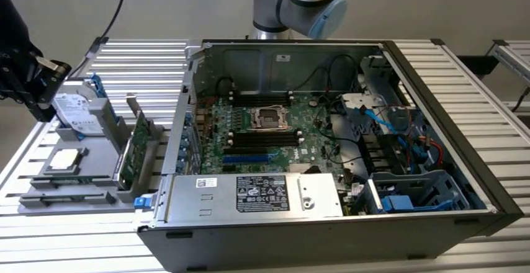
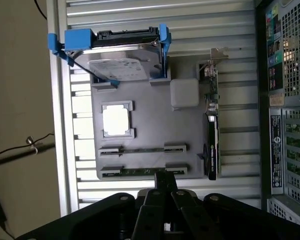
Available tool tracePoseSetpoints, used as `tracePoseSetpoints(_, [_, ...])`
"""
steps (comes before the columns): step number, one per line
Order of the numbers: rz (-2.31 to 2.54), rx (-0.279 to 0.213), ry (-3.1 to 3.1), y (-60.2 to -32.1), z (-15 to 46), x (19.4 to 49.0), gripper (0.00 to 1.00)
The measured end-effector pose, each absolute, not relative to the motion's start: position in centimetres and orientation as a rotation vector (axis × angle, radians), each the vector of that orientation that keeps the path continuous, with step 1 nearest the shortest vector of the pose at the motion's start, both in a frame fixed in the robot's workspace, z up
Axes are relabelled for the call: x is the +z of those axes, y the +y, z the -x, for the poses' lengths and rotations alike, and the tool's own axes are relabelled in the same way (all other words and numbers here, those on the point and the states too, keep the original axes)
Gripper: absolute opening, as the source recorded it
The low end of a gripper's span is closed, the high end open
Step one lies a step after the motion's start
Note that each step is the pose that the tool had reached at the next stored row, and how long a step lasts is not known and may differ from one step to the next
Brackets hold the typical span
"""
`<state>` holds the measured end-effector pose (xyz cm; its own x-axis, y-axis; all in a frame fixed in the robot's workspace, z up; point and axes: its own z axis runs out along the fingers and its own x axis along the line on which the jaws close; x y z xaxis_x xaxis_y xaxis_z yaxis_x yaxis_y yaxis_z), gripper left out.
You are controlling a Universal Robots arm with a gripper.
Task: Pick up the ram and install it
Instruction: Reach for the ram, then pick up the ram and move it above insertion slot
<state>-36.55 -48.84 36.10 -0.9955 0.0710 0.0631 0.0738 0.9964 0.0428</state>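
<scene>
On edge in the grey holder's [image 2: 147, 122] slot nearest your hand, the ram [image 2: 140, 172] shows as a thin green strip. Its long axis runs parallel to the bracket pair beside it and square to the upright expansion card [image 2: 212, 145]. Your hand [image 2: 165, 176], fingers pressed together and holding nothing, lines up with the stick's card-side end. The stick's middle lies off toward the side away from the card. The open computer case [image 1: 273, 254] stands on the table [image 2: 140, 15] beyond the card.

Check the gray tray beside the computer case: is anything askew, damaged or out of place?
Nothing stands out. The hard drive leans tilted, yet it sits in its holder on the tray, as do the processor, ram and expansion card. No damage or spill shows.
</scene>
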Motion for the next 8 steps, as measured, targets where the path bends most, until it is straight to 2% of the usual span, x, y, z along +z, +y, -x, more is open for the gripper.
tracePoseSetpoints(8, [0.112,-0.069,-3.077,-48.84,36.55,36.11,0.11])
